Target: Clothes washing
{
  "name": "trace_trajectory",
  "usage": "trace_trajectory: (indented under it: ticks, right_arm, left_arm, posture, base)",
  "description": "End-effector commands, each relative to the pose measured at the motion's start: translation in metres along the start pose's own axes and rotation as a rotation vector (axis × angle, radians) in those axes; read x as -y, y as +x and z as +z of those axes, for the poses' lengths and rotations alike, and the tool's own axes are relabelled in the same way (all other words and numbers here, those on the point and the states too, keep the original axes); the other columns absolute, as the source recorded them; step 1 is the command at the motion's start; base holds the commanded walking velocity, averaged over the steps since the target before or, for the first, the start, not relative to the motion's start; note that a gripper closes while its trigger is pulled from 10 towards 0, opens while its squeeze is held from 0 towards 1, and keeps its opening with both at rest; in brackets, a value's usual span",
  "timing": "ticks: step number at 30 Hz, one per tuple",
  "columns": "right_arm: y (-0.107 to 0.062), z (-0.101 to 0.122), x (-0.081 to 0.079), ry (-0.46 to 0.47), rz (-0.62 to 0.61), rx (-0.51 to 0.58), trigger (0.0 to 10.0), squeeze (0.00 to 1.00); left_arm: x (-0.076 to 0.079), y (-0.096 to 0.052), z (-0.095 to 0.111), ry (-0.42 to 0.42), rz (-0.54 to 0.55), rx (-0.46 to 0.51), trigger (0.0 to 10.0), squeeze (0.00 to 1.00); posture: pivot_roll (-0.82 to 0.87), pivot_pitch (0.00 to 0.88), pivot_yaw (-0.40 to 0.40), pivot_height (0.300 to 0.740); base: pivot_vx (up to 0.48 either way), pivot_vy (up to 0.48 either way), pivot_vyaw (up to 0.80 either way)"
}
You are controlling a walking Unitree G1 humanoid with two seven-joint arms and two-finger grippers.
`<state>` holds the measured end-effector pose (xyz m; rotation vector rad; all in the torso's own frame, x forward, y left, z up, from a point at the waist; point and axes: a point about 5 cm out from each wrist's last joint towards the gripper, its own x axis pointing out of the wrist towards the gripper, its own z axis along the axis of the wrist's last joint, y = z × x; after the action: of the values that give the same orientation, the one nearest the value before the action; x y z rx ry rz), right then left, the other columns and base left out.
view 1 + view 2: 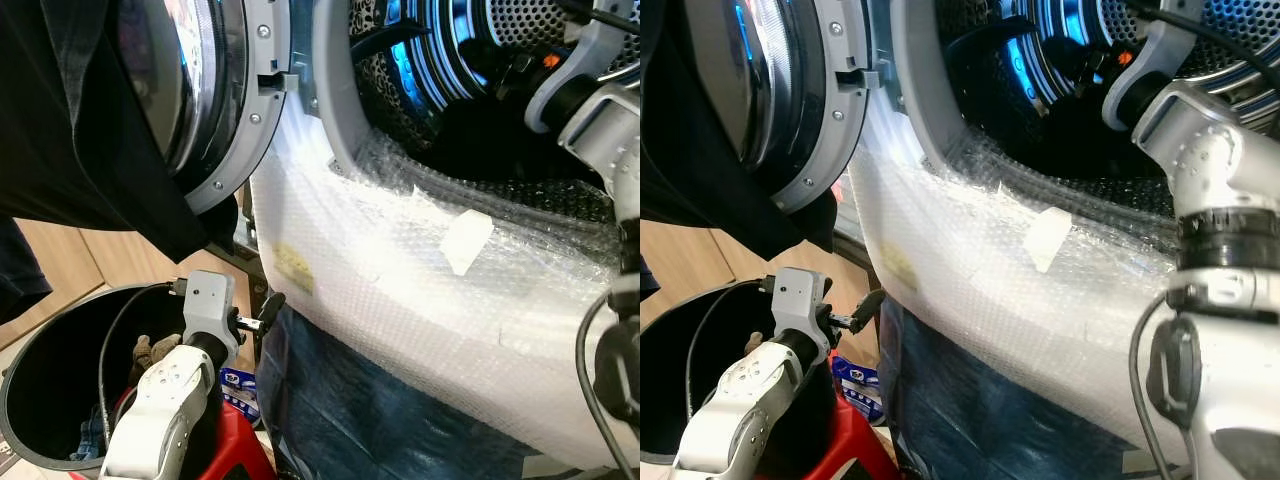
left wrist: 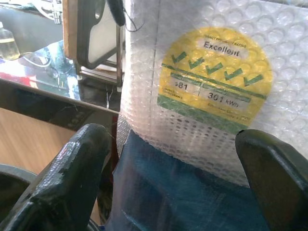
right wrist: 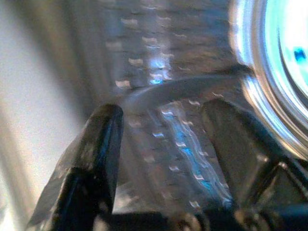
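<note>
The right pincer [image 3: 159,144], spread and empty, reaches into the drum [image 1: 470,60]; the left pincer [image 2: 168,168] is held spread just right of the basket [image 1: 40,400] at 7 o'clock, which seems to hold clothes [image 1: 150,352] left to load.

Head stereo pair aimed down, close on washer drum [image 1: 470,60], upper right of frame; L wrist cam pressed near bubble wrap [image 2: 202,120]; R wrist cam inside drum.

Right pincer [image 3: 161,144] inside the drum [image 1: 470,60], fingers apart, drum wall just ahead of it. Washer door [image 1: 215,90] hangs to its left. Bubble wrap [image 1: 400,300] lies over the washer front below the drum opening. Left pincer [image 2: 168,178] low, before that wrap, label [image 2: 214,77] straight ahead. Bin [image 1: 40,400] sits below and left of it, clothes [image 1: 150,350] inside.
</note>
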<state>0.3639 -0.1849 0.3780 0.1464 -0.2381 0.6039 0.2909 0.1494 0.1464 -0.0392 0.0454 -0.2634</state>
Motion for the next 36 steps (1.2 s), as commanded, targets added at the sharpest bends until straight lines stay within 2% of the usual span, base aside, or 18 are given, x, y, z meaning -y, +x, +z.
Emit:
trace_trajectory:
  ticks: [1, 5, 6, 8, 10, 15, 16, 17, 18, 23, 25, 26, 28, 30, 33, 34, 35, 36]
  right_arm:
    - [-0.006, 0.014, -0.02, -0.054, 0.132, 0.057, 10.0, 0.0]
    - [-0.029, 0.015, -0.049, -0.119, 0.342, 0.119, 10.0, 0.0]
    - [-0.029, 0.015, -0.049, -0.119, 0.342, 0.119, 10.0, 0.0]
    - [-0.04, 0.013, -0.068, -0.113, 0.467, 0.127, 10.0, 0.0]
    - [-0.046, 0.012, -0.078, -0.095, 0.538, 0.131, 10.0, 0.0]
    - [-0.076, -0.002, -0.113, -0.023, 0.807, 0.092, 10.0, 0.0]
    - [-0.083, -0.006, -0.126, 0.009, 0.871, 0.085, 10.0, 0.0]
    - [-0.083, -0.006, -0.126, 0.009, 0.871, 0.085, 10.0, 0.0]
    - [-0.087, -0.01, -0.134, 0.092, 0.909, 0.093, 10.0, 0.0]
    - [-0.102, -0.041, -0.15, 0.284, 0.934, 0.012, 10.0, 0.0]
    - [-0.113, -0.07, -0.153, 0.315, 0.909, -0.086, 10.0, 0.0]
    - [-0.125, -0.102, -0.153, 0.314, 0.865, -0.193, 10.0, 0.0]
    - [-0.132, -0.123, -0.151, 0.281, 0.821, -0.28, 10.0, 0.0]
    - [-0.144, -0.151, -0.145, 0.269, 0.775, -0.436, 10.0, 0.0]
    - [-0.152, -0.163, -0.141, 0.275, 0.758, -0.499, 10.0, 0.0]
    - [-0.166, -0.18, -0.135, 0.37, 0.701, -0.568, 10.0, 0.0]
    - [-0.172, -0.186, -0.133, 0.43, 0.674, -0.573, 10.0, 0.0]
    - [-0.172, -0.186, -0.133, 0.43, 0.674, -0.573, 10.0, 0.0]
  left_arm:
    - [0.006, 0.002, 0.006, 0.004, -0.027, 0.018, 10.0, 0.0]
    - [0.007, 0.004, 0.005, 0.003, -0.039, 0.015, 10.0, 0.0]
    - [0.007, 0.004, 0.005, 0.003, -0.039, 0.015, 10.0, 0.0]
    - [0.007, 0.004, 0.005, 0.005, -0.047, 0.013, 10.0, 0.0]
    - [0.007, 0.004, 0.005, 0.004, -0.049, 0.014, 10.0, 0.0]
    - [0.007, 0.003, 0.005, 0.003, -0.046, 0.016, 10.0, 0.0]
    - [0.006, 0.003, 0.006, 0.005, -0.043, 0.019, 10.0, 0.0]
    - [0.006, 0.003, 0.006, 0.005, -0.043, 0.019, 10.0, 0.0]
    - [0.005, 0.003, 0.007, 0.006, -0.039, 0.024, 10.0, 0.0]
    - [-0.002, 0.004, 0.012, -0.009, 0.007, 0.053, 10.0, 0.0]
    - [-0.007, 0.004, 0.017, -0.005, 0.028, 0.065, 10.0, 0.0]
    - [-0.011, 0.003, 0.02, 0.002, 0.044, 0.075, 10.0, 0.0]
    - [-0.014, 0.003, 0.023, 0.005, 0.05, 0.08, 10.0, 0.0]
    - [-0.019, 0.003, 0.026, 0.008, 0.065, 0.094, 10.0, 0.0]
    - [-0.021, 0.003, 0.028, 0.011, 0.074, 0.098, 10.0, 0.0]
    - [-0.024, 0.004, 0.029, 0.012, 0.084, 0.102, 10.0, 0.0]
    - [-0.024, 0.004, 0.029, 0.011, 0.086, 0.102, 10.0, 0.0]
    - [-0.024, 0.004, 0.029, 0.011, 0.086, 0.102, 10.0, 0.0]
  posture:
    - [-0.07, 0.018, -0.051, 0.74]
    - [-0.08, 0.02, -0.048, 0.74]
    - [-0.08, 0.02, -0.048, 0.74]
    - [-0.08, 0.023, -0.046, 0.74]
    - [-0.08, 0.025, -0.046, 0.74]
    - [-0.08, 0.027, -0.048, 0.74]
    - [-0.07, 0.03, -0.053, 0.74]
    - [-0.07, 0.03, -0.053, 0.74]
    - [-0.07, 0.03, -0.055, 0.74]
    - [-0.07, 0.031, -0.052, 0.74]
    - [-0.07, 0.033, -0.047, 0.74]
    - [-0.07, 0.032, -0.044, 0.74]
    - [-0.06, 0.032, -0.046, 0.74]
    - [-0.07, 0.033, -0.043, 0.74]
    - [-0.07, 0.033, -0.042, 0.74]
    - [-0.07, 0.031, -0.042, 0.74]
    - [-0.06, 0.031, -0.044, 0.74]
    - [-0.06, 0.031, -0.044, 0.74]
  base:
    - [0.0, 0.0, 0.0]
    - [0.0, 0.0, 0.0]
    - [0.0, 0.0, 0.0]
    - [0.0, 0.0, 0.0]
    - [0.0, 0.0, 0.0]
    - [0.0, 0.0, 0.0]
    - [0.0, 0.0, 0.0]
    - [0.0, 0.0, 0.0]
    - [0.0, 0.0, 0.0]
    - [0.0, 0.0, 0.0]
    - [0.0, 0.0, 0.0]
    - [0.0, 0.0, 0.0]
    - [0.0, 0.0, 0.0]
    - [0.0, 0.0, 0.0]
    - [0.0, 0.0, 0.0]
    - [0.0, 0.0, 0.0]
    - [0.0, 0.0, 0.0]
    - [0.0, 0.0, 0.0]
